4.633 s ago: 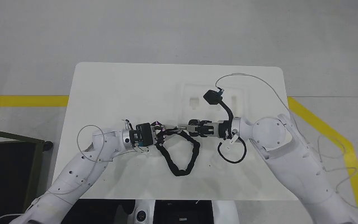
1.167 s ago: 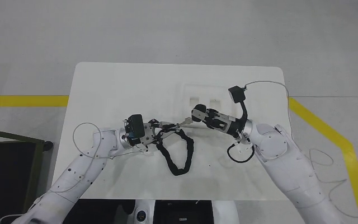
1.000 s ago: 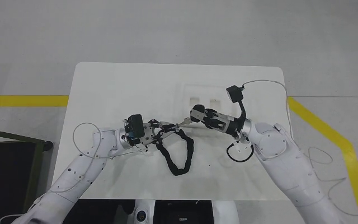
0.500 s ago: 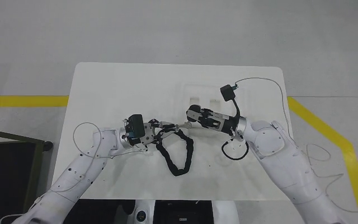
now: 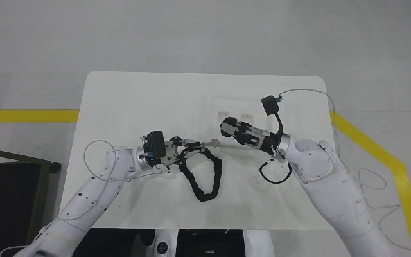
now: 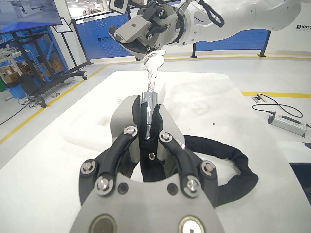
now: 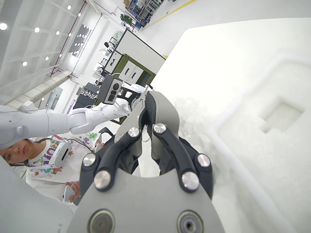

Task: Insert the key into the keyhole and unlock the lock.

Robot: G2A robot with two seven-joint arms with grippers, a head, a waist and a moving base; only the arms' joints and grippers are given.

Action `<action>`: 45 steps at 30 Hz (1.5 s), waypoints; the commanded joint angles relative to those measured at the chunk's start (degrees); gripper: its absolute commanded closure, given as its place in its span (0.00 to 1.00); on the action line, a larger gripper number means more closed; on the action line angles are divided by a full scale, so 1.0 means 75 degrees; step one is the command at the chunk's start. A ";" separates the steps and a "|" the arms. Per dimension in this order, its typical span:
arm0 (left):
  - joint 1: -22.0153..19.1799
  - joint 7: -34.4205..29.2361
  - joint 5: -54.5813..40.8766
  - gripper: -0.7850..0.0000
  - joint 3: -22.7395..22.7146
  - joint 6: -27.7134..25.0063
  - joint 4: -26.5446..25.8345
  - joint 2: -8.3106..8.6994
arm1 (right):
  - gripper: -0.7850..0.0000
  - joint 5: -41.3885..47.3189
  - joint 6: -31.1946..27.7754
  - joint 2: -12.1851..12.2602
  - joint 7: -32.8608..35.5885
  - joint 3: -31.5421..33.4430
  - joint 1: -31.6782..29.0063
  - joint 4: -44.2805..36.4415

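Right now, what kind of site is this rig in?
Probably a big industrial hall used as a robotics test floor: yellow floor lines beside the white table, blue partition panels, a screen on a wheeled stand, and a high ceiling with rows of lights.

Since 4.6 s ago, right gripper (image 5: 221,132) risen from frame centre toward upper middle. Forearm then level, now slanting down to right. Its pinch is empty; silver metal key (image 5: 209,142) sits in the lock, bow end now nearer frame top than chrome lock barrel (image 6: 148,112) clamped in left gripper (image 5: 186,146). Right wrist rolled: black camera box (image 5: 270,104) swung right, drifted left half second ago, right again now. Left wrist rolled too, black camera module (image 5: 155,144) turned up on top. Black fabric-sleeved chain loop (image 5: 209,177) narrower, its right side drawn leftward.
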 commanded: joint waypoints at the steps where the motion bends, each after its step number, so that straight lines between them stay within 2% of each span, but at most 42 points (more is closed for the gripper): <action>1: 0.0017 0.0009 -0.0057 1.00 -0.0023 0.0000 0.0021 -0.0001 | 1.00 0.0039 -0.0069 0.0019 0.0145 0.0049 -0.0083 -0.0068; 15: 0.0047 -0.0163 -0.0257 1.00 -0.0081 -0.0054 0.0009 -0.0029 | 1.00 0.0138 -0.0147 -0.0023 0.0423 -0.0121 0.0047 -0.0160; 27: 0.0076 -0.0194 -0.0168 1.00 -0.0099 -0.0015 -0.0031 -0.0043 | 1.00 -0.0044 0.0172 -0.0093 0.0341 -0.0282 0.0273 0.0025; 45: 0.0119 -0.0147 -0.0151 1.00 -0.0177 -0.0054 -0.0028 -0.0047 | 1.00 -0.0198 0.0022 -0.0069 0.0269 -0.0039 0.0060 -0.0280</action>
